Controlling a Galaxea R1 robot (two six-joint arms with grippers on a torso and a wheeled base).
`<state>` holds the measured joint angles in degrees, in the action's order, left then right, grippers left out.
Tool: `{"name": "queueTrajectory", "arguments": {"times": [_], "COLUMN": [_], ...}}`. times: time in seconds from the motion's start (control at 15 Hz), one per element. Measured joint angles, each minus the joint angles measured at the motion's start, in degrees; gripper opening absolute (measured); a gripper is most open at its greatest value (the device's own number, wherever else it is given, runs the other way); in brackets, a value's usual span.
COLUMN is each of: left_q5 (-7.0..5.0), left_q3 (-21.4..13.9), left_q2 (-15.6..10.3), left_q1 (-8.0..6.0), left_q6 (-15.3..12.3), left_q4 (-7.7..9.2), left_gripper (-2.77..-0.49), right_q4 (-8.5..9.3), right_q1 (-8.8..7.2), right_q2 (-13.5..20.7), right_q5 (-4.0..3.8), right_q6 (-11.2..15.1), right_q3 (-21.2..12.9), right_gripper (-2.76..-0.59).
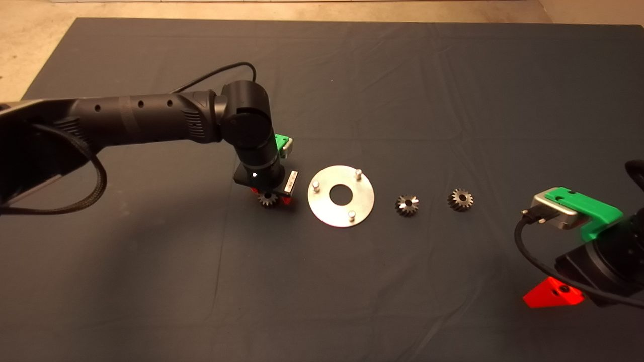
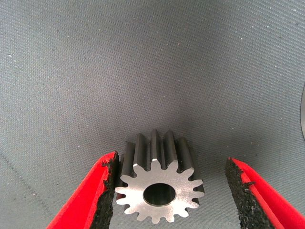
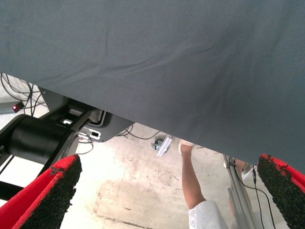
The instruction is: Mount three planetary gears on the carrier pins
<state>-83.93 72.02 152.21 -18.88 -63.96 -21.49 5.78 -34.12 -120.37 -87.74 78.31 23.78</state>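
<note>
Three planetary gears lie flat on the dark mat. One gear (image 1: 267,200) (image 2: 159,191) sits just left of the shiny disc (image 1: 327,208), between the open fingers of my left gripper (image 1: 270,195) (image 2: 171,160). One pad (image 2: 107,191) is very near its teeth and the other pad (image 2: 243,195) stands well apart. The disc's three carrier pins (image 1: 316,186) (image 1: 358,174) (image 1: 352,215) stand upright and bare. Two more gears (image 1: 407,205) (image 1: 460,199) lie to the right of the disc. My right gripper (image 1: 553,296) (image 3: 169,162) is open and empty, parked at the lower right.
The left arm (image 1: 151,118) reaches in from the left with a looping cable (image 1: 75,201). In the right wrist view the mat's edge (image 3: 143,119) shows with the floor, a robot base (image 3: 43,138) and a person's leg (image 3: 193,181) beyond it.
</note>
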Motion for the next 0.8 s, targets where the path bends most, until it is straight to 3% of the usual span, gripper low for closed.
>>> {"name": "queueTrajectory", "arguments": {"times": [0.4,0.8], "left_q5": [-0.09,-0.77], "left_q3": [0.0,0.0], "left_q2": [0.0,0.0], "left_q1": [-0.02,0.00], "left_q6": [2.9,3.7], "left_q4": [0.55,0.83], "left_gripper": [-1.73,-1.73], "right_q4": [0.00,0.00], "right_q1": [0.00,0.00], "right_q2": [0.0,0.0], "right_q5": [0.00,0.00], "right_q6": [0.0,0.0], "right_q3": [0.0,0.0], "right_gripper": [-0.61,-0.61]}}
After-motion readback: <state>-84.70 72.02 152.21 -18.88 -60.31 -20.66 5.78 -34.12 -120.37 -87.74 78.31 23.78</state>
